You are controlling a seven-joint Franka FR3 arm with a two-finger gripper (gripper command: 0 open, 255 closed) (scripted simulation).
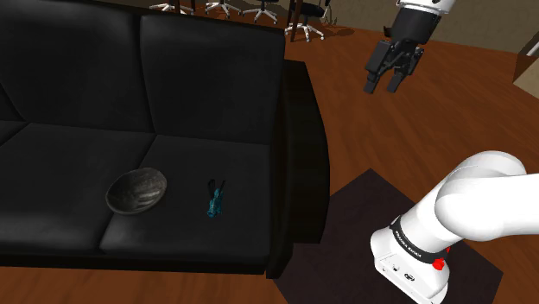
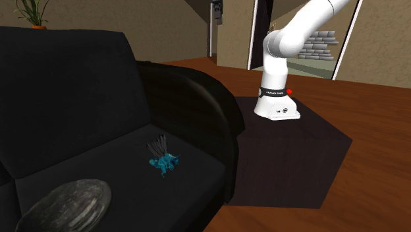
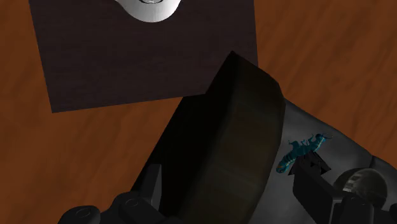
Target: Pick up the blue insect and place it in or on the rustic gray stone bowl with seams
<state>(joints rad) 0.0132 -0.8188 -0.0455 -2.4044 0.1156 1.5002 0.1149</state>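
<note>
The gripper [image 1: 384, 84] hangs in the air at the upper right of the shoulder view, above the wooden floor [image 1: 345, 112]. It is beyond the black sofa's armrest [image 1: 302, 155] and well apart from anything on the seat. Its two black fingers stand apart with nothing between them, so it is released and empty. In the wrist view the fingers look down across the armrest toward the seat. The blue insect [image 3: 302, 151] shows just past that armrest, and the bowl [image 3: 362, 184] lies farther off behind the finger on that side. In the shoulder view the insect [image 1: 213, 199] lies on the right seat cushion [image 1: 216, 173], in the lower middle of the frame. The mottled gray bowl [image 1: 136, 190] sits near it to the left, on the seam between the two seat cushions, and the two do not touch. The second exterior view shows the insect [image 2: 163, 162] at centre left and the bowl [image 2: 66, 205] at the lower left corner. As far as I can judge, nothing of the task is done. The approach, descent, grasp, lift, carry and release into the bowl are all left.
</note>
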